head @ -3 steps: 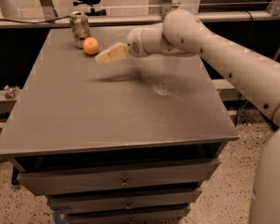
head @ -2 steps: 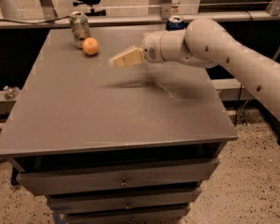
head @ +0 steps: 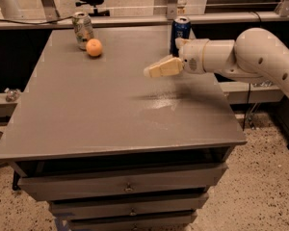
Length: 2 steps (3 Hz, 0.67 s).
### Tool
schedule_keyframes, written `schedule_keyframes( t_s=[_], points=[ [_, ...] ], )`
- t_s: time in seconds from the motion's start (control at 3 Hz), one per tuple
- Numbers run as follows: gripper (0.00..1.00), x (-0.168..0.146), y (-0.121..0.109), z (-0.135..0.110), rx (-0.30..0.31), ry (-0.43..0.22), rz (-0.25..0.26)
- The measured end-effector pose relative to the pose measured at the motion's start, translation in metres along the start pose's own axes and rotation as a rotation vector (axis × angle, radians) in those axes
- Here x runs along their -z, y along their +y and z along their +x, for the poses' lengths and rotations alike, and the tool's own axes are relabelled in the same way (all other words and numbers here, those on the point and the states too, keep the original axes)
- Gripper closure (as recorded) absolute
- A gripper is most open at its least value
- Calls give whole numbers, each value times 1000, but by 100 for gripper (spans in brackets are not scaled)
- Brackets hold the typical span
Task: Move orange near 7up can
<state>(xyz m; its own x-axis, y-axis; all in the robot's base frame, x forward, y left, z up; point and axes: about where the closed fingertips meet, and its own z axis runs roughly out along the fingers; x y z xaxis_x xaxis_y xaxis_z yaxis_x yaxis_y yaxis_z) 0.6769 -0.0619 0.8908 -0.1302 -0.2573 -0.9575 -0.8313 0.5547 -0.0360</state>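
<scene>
Orange [head: 94, 47] is seen at table's [head: 111, 124] 11 o'clock corner, just beside 7up can [head: 82, 29], which sits at its 11 o'clock. Gripper [head: 150, 71] is held mid-air w/ jaws open, nothing gripped. Orange lies at its 10 o'clock, well apart. Task is judged approx. done.

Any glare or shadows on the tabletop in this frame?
Camera view: pale glare patch on the table right of centre, just below the gripper, which hovers over the table's right half; the arm's soft shadow darkens the band beside that patch; the orange by the 7up can is evenly lit.
</scene>
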Motion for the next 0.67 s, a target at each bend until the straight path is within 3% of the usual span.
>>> schedule_keyframes(
  t_s=[0.33,0.67],
  points=[
    [0,0,0,0,0,-1,-1],
    [0,24,7,-8,15,0,-5]
  ],
)
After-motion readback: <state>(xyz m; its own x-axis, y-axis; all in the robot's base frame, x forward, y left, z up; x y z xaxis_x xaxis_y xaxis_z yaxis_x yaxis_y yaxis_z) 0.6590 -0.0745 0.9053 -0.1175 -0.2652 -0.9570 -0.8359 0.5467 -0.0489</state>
